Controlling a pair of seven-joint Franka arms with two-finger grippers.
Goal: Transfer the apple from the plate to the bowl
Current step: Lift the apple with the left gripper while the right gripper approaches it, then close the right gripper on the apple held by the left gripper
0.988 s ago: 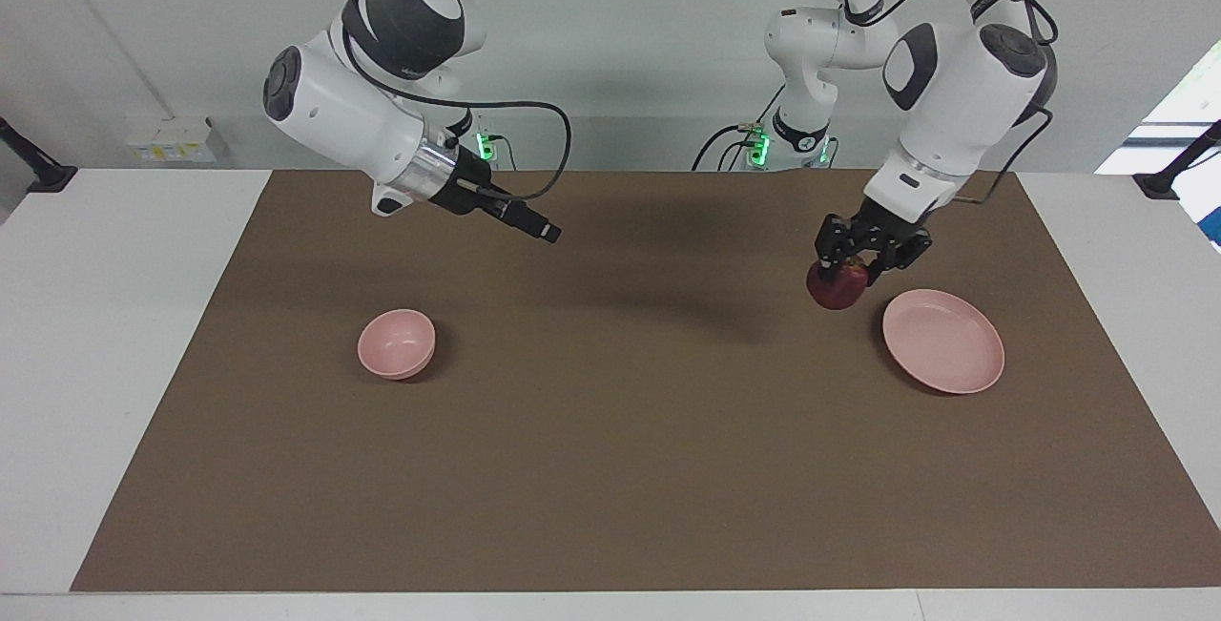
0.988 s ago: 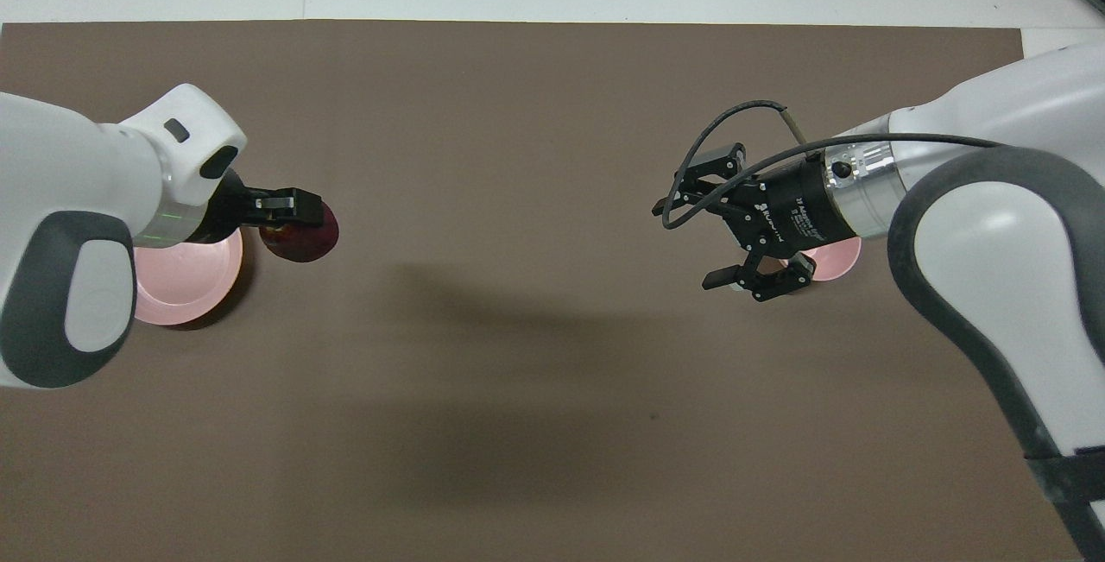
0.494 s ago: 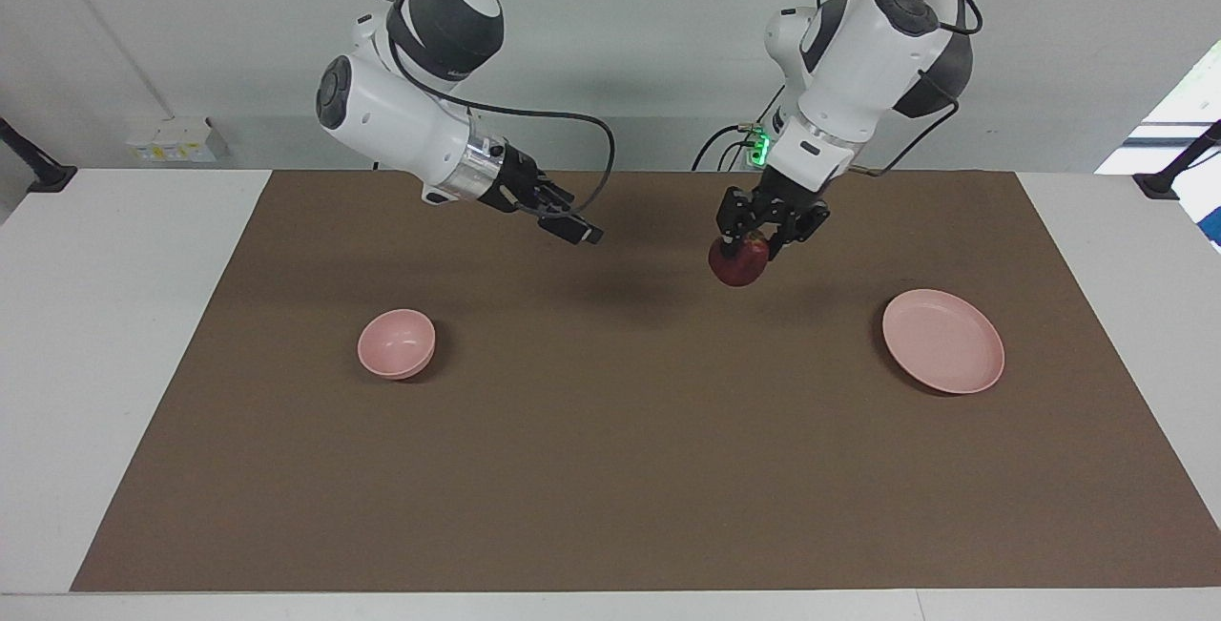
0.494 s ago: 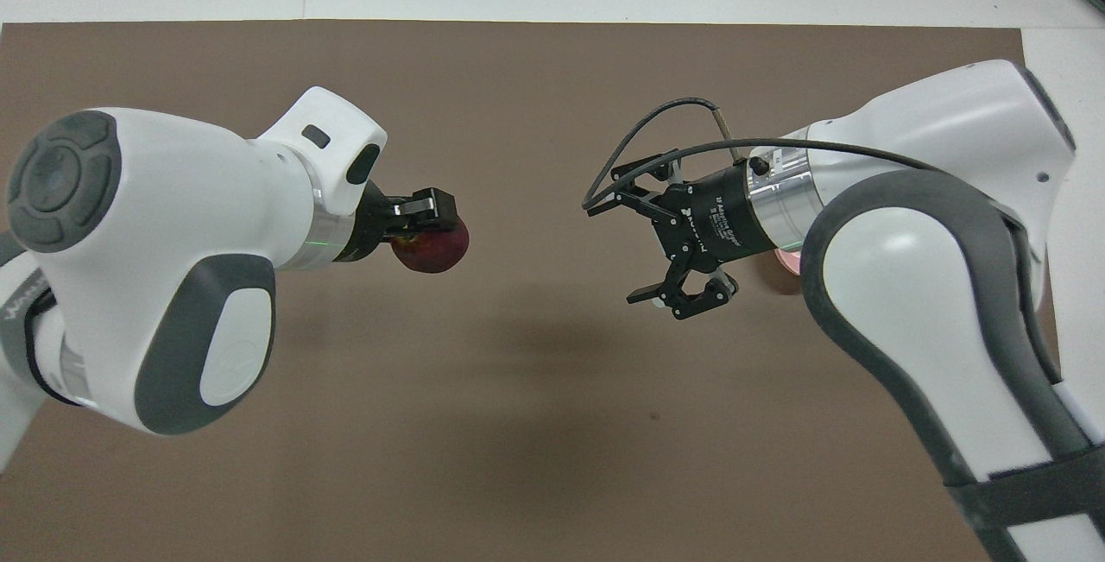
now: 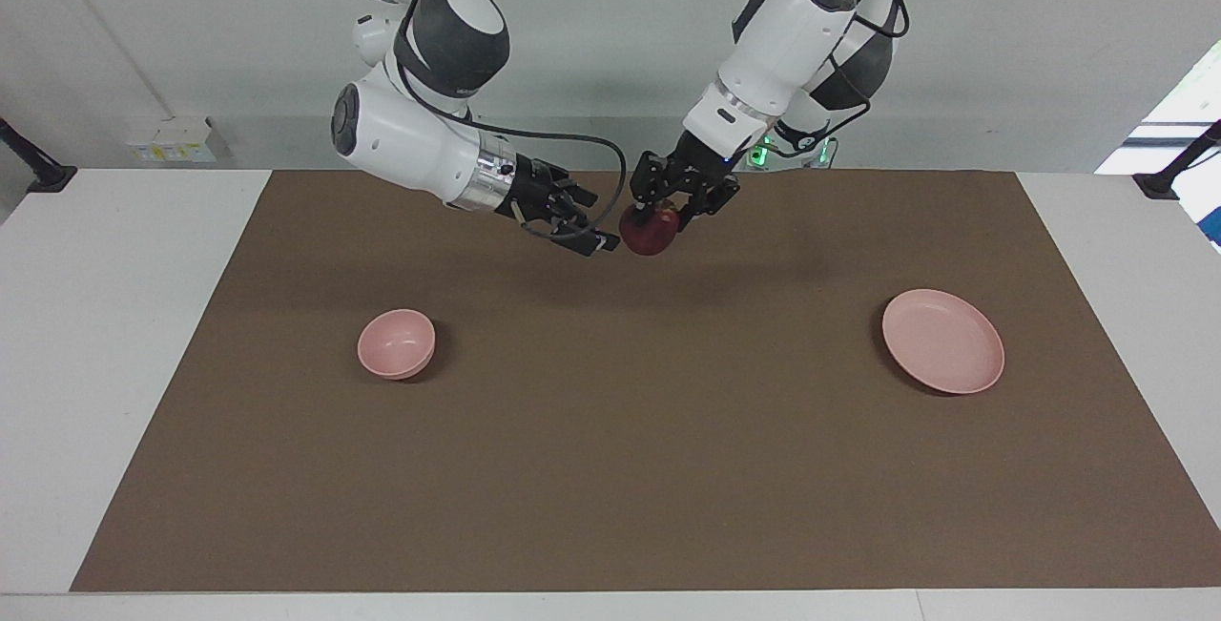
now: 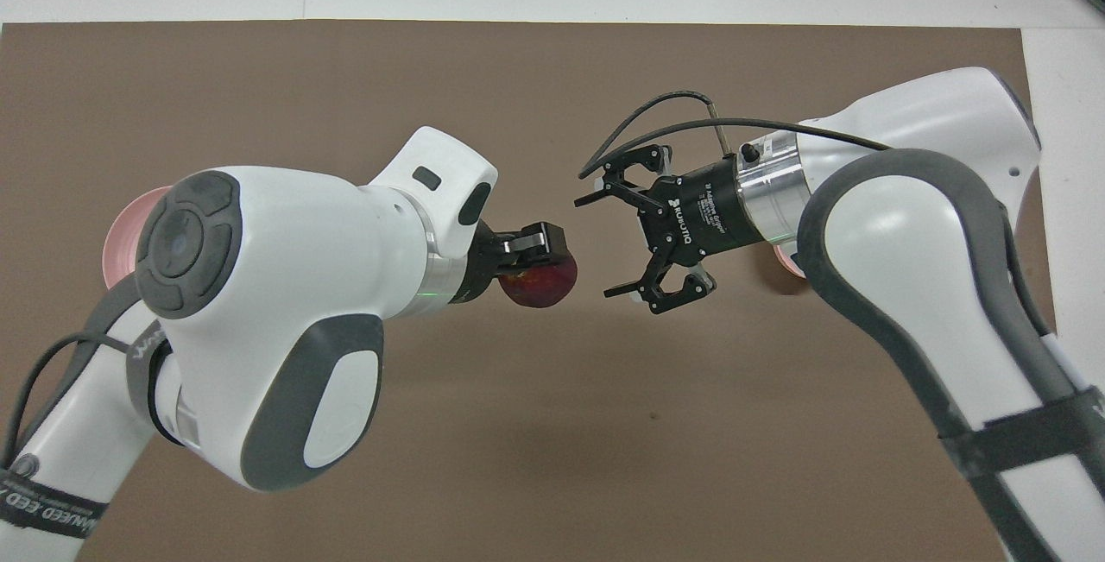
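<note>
— Apple [image 5: 650, 233] location?
— Clamped in the left pincer [image 5: 660, 213], up in the air over the middle of the brown mat [image 5: 610, 468] on the tabletop [image 5: 105, 335].
— Right pincer [image 5: 584, 230]?
— Spread apart, just beside the apple, holding nothing.
— Plate [image 5: 942, 341] and bowl [image 5: 396, 343]?
— Both bare: plate toward the left arm's end, bowl toward the right arm's end.

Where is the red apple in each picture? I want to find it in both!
Facing view: the apple is up in the air near the top middle, held in the left gripper, over the brown mat.
Overhead view: the apple is near the middle, poking out under the left gripper.
Shared landmark: the open right gripper points at the apple in both.
</note>
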